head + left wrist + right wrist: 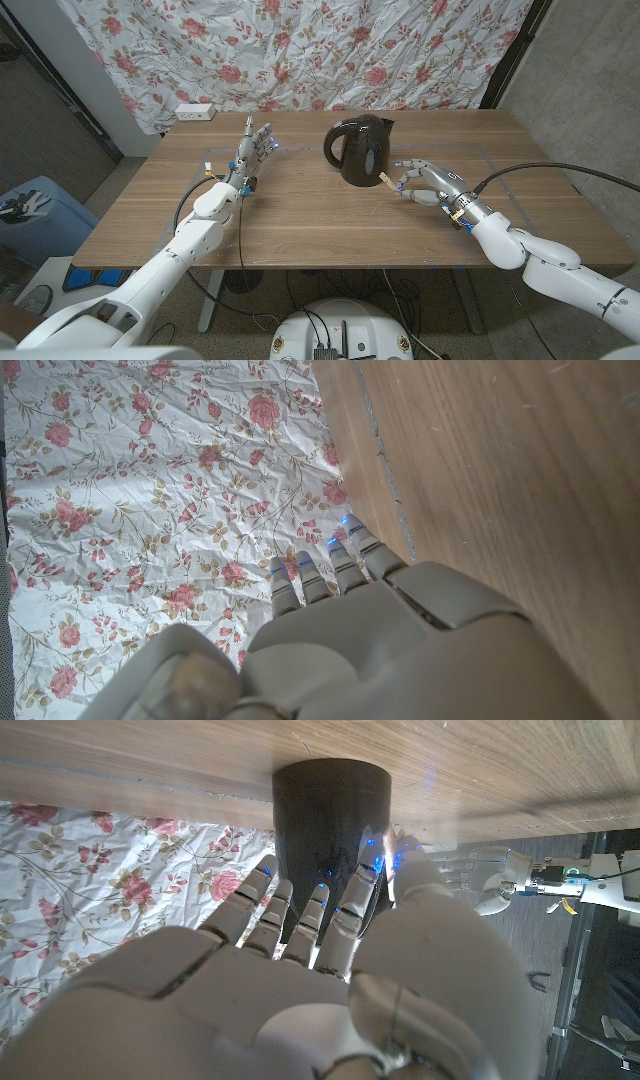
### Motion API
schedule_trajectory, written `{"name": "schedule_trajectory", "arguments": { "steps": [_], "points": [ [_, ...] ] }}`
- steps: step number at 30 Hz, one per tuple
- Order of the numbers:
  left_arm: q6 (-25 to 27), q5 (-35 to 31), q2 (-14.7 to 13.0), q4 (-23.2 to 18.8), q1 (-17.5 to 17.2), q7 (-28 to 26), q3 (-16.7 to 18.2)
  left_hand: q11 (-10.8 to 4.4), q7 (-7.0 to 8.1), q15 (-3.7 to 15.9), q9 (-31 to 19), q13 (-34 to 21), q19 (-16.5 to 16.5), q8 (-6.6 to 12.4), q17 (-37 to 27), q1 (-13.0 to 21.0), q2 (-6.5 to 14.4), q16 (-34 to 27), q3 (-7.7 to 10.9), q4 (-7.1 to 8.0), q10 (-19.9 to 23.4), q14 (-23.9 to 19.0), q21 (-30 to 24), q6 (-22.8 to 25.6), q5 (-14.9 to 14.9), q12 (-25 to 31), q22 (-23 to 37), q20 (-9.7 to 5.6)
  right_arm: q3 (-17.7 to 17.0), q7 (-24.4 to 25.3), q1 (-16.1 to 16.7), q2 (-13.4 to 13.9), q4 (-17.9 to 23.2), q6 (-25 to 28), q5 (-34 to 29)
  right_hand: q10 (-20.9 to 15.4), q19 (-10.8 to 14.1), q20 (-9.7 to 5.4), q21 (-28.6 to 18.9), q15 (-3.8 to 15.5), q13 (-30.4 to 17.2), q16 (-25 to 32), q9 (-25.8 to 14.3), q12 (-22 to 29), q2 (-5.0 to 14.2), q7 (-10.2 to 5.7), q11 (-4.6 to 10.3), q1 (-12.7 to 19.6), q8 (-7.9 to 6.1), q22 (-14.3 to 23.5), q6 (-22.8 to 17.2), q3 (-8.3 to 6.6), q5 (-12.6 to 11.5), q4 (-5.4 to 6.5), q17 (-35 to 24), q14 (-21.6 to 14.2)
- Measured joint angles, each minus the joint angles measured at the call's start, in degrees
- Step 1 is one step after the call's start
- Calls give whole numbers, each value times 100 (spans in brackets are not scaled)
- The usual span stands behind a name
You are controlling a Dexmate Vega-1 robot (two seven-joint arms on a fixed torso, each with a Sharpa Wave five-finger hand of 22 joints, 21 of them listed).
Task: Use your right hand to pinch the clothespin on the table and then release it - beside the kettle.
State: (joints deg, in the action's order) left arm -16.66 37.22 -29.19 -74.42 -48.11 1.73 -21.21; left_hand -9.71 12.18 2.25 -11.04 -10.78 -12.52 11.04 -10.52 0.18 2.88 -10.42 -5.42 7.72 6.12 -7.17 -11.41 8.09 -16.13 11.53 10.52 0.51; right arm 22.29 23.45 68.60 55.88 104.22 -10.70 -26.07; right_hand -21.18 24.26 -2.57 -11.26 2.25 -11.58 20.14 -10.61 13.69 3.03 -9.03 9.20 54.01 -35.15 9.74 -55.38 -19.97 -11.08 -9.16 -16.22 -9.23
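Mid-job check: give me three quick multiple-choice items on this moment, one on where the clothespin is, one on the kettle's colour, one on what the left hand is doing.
1. Where is the clothespin?
A. At the right hand's fingertips, beside the kettle
B. Under the left hand
C. At the table's near edge

2. What colour is the kettle?
A. White
B. Black
C. Red

3. What is the left hand's state?
A. Gripping the kettle's handle
B. Pinching the clothespin
C. Holding nothing, fingers apart

Answers:
1 A: in the head view the clothespin sits at the tips of the right hand, just right of the kettle; I cannot tell whether it also touches the wooden table.
2 B: the kettle's body is dark black all over.
3 C: the left hand is well left of the kettle, fingers spread, nothing in it.
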Motion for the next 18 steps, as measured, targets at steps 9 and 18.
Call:
{"name": "schedule_trajectory", "arguments": {
  "steps": [9,18],
  "points": [
    [0,0,0,0,0,-1,0,0,0,0,0,0,0,0,0,0,0,0,0,0,0,0,0,0,0,0,0,0,-32,1,34,50,71,40,-25,53,0,0,0,0,-3,0,10,-40,0,-22,-53,0,88,0,22,23,0,23,-16,0],
    [0,0,0,0,0,0,0,0,0,0,0,0,0,0,0,0,0,0,0,0,0,0,0,0,0,0,0,0,-55,-51,56,93,126,77,-38,136,-1,0,0,-22,-3,-1,-47,-85,-1,-60,-70,-1,127,-1,60,93,0,46,-15,22]
  ]
}}
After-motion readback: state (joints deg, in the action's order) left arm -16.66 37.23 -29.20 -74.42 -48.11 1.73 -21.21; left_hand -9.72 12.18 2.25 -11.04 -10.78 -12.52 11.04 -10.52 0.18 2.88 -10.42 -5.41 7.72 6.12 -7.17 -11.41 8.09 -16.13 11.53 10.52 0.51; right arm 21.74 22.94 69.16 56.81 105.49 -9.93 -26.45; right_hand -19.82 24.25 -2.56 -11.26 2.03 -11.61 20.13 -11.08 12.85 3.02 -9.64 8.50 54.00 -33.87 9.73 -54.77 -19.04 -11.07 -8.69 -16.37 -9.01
